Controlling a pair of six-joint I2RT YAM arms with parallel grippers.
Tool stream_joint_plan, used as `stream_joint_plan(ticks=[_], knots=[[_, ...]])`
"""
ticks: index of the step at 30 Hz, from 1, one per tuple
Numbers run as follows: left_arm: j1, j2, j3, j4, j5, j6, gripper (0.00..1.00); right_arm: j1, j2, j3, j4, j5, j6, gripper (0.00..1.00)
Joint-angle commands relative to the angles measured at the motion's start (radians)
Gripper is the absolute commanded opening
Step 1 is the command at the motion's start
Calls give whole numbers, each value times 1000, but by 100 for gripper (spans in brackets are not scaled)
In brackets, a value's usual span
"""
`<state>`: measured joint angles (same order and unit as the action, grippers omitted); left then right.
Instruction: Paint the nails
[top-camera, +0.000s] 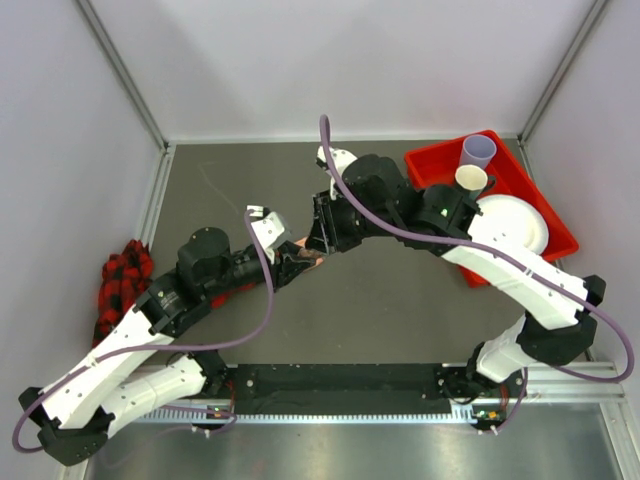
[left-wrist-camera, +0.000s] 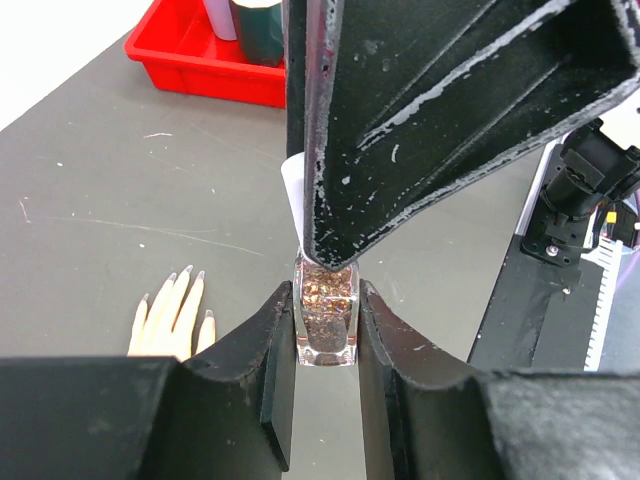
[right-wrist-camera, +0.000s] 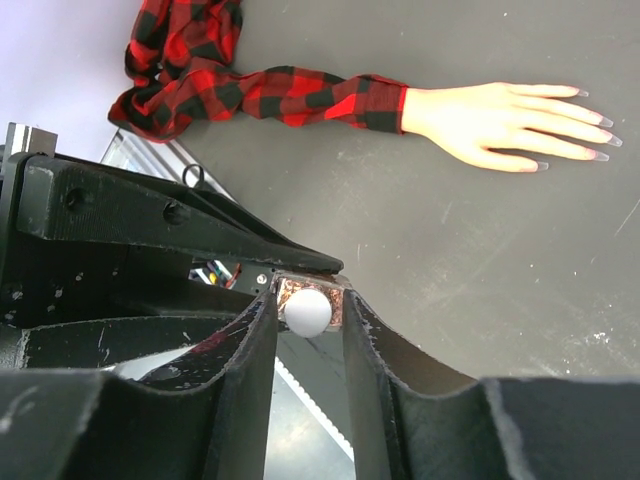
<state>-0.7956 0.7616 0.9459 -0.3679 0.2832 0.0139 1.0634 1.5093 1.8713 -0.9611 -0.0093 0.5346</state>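
The left gripper (left-wrist-camera: 327, 296) is clamped on a small square glass bottle (left-wrist-camera: 327, 332) of coppery glitter polish, its 2 fingers pressing opposite sides and holding it upright above the table (right-wrist-camera: 450, 260). The right gripper (right-wrist-camera: 307, 300) comes down on the bottle from above. Its 2 fingers stand narrow, 1 on each side of the round white cap (right-wrist-camera: 307, 314). They do not yet press the cap but only flank it.

The peach mannequin hand (right-wrist-camera: 495, 122) lies flat on the dark table, lower than the bottle and off to one side, touched by neither gripper. The nails (right-wrist-camera: 598, 122) are long and pale at the tips of the spread fingers, and no colour shows on them. The red-and-black plaid sleeve (right-wrist-camera: 250, 95) trails from the wrist to a bunched heap near the table's left edge.

At the far right corner sits a red tray (top-camera: 440, 160) holding a lilac cup (top-camera: 478, 150), a dark green cup (top-camera: 471, 178) and a white plate (top-camera: 515, 228).
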Motion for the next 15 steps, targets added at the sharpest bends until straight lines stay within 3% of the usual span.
stream_joint_plan(ticks=[1,7,9,15], knots=[[-4,-15,22,41,19,3,0,-10,-28,-1,39,-6,-8,30],[-4,-19,21,40,14,1,0,-10,-26,-4,35,-17,-8,12],[-4,-21,19,41,7,1,0,-10,-31,-6,30,-12,-10,2],[-2,-33,8,53,76,-5,0,-11,-109,-82,119,0,-89,0]])
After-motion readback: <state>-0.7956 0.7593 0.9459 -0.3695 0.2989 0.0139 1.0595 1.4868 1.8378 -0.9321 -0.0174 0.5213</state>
